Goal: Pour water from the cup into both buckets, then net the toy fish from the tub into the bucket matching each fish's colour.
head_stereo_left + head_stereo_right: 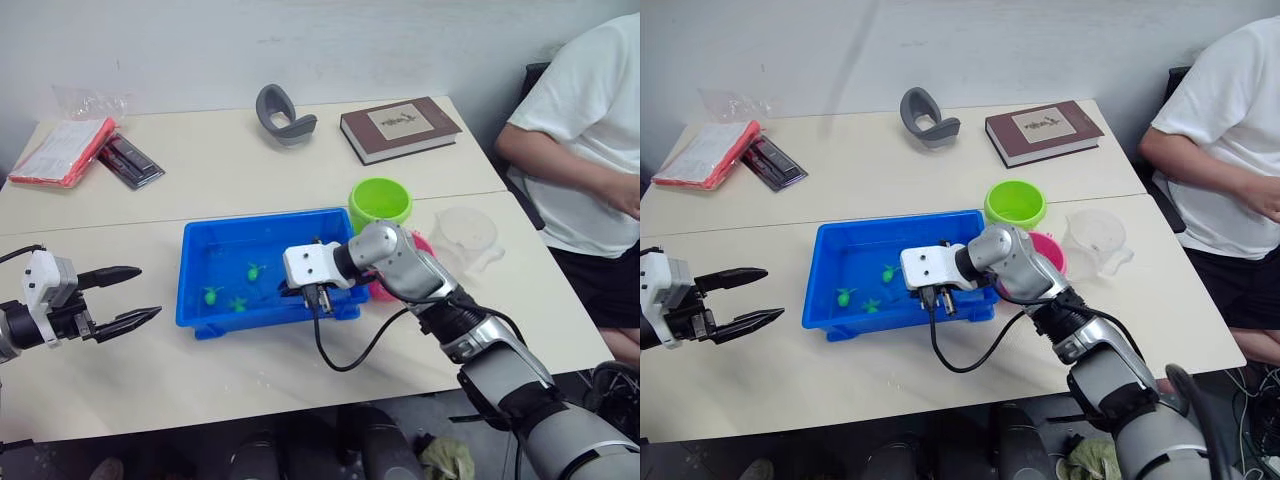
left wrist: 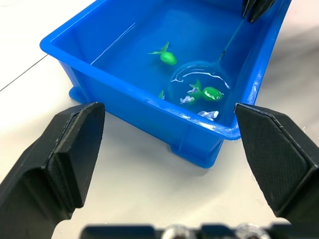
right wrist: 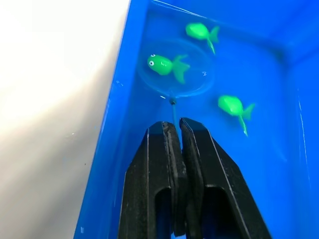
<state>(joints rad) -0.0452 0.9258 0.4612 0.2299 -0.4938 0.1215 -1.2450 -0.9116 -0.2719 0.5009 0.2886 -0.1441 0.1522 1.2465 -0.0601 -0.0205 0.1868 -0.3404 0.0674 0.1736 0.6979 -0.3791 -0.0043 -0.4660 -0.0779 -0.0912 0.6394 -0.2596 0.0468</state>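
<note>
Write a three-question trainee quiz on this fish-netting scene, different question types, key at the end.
1. True or false: the right gripper is shut on the net handle.
2. How many green fish show in the tub? A) one B) three C) five
3. Fill in: the fish over the net hoop is ____ in colour.

Key
1. True.
2. B: three, one of them over the hoop.
3. Green, so it belongs in the green bucket. The left gripper is open beside the tub.

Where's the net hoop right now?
The net sits in the tub, held by the right gripper, its hoop under one green fish near the tub's near wall.
</note>
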